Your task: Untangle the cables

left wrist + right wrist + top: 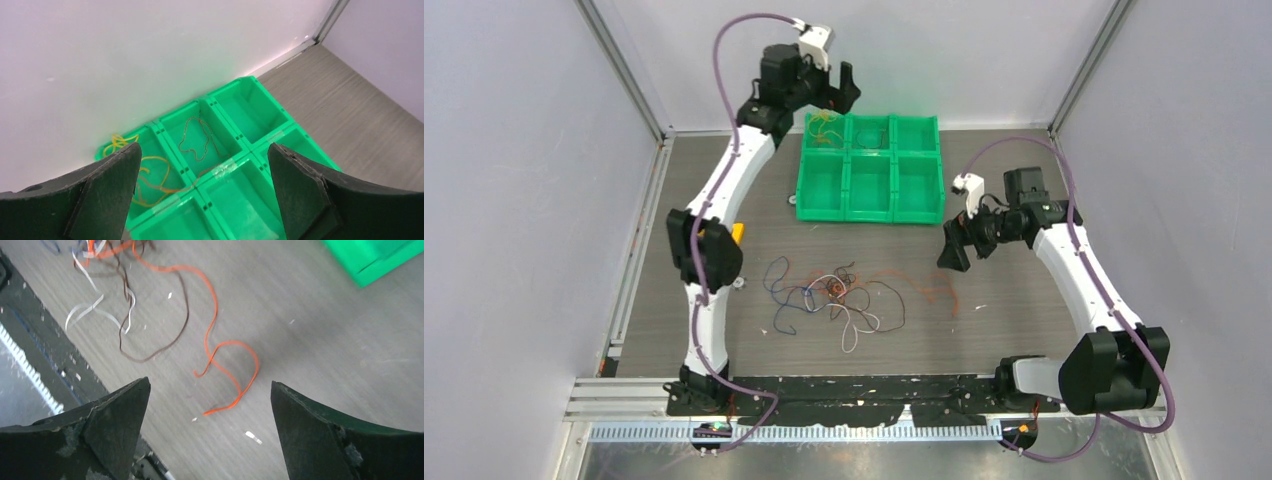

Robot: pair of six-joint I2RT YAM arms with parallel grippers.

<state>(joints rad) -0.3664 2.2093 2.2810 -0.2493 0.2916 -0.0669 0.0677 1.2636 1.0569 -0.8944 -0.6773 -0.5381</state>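
Evidently left fingers (100, 195) and right fingers (110, 425) gape wide, gripping nothing.

Top view: fixed, high and behind the arm bases, looking down and forward over the whole desk (1024, 320), far enough back to hold left pincer (836, 88) and right pincer (957, 250) together. Left wrist view: close behind its pincer, tilted down onto the green tray (204, 98) below and ahead, which the top view shares. Right wrist view: close behind its pincer, facing down at the orange cable (212, 315) beneath and ahead on the desk, likewise shared with the top view.
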